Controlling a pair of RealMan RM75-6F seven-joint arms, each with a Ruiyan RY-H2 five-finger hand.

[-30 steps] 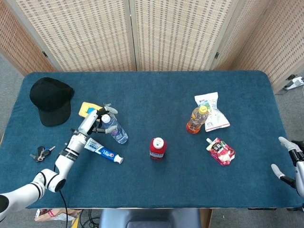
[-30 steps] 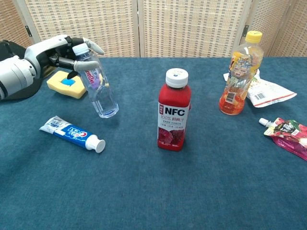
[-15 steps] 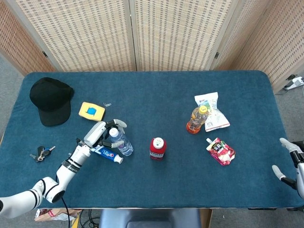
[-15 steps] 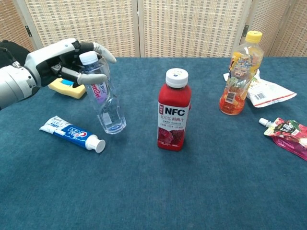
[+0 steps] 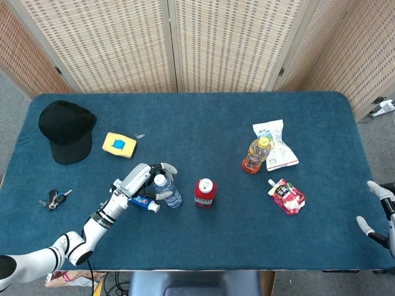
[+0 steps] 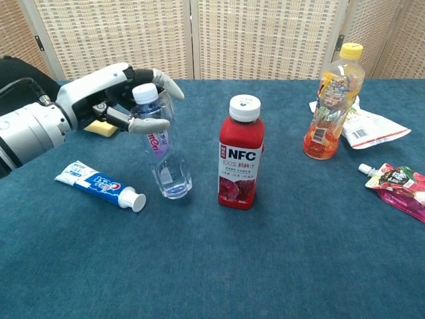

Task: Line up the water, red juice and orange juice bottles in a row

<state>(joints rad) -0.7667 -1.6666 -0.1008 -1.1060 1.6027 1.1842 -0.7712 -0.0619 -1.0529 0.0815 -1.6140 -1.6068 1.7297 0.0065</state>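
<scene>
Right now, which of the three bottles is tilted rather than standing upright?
The water bottle, which the left hand grips near the cap; it leans. The red juice and orange juice stand upright, untouched.

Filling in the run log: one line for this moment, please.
left hand grips water bottle, tilted | beside red juice bottle | orange juice bottle apart | right hand idle

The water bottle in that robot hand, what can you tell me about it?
The water bottle is clear plastic with a white cap and a label with pink lettering, and looks nearly empty. The left hand grips it near the neck. It tilts, cap toward the hand, its base at the blue tablecloth. It is between the toothpaste tube and the red juice bottle, apart from both.
</scene>
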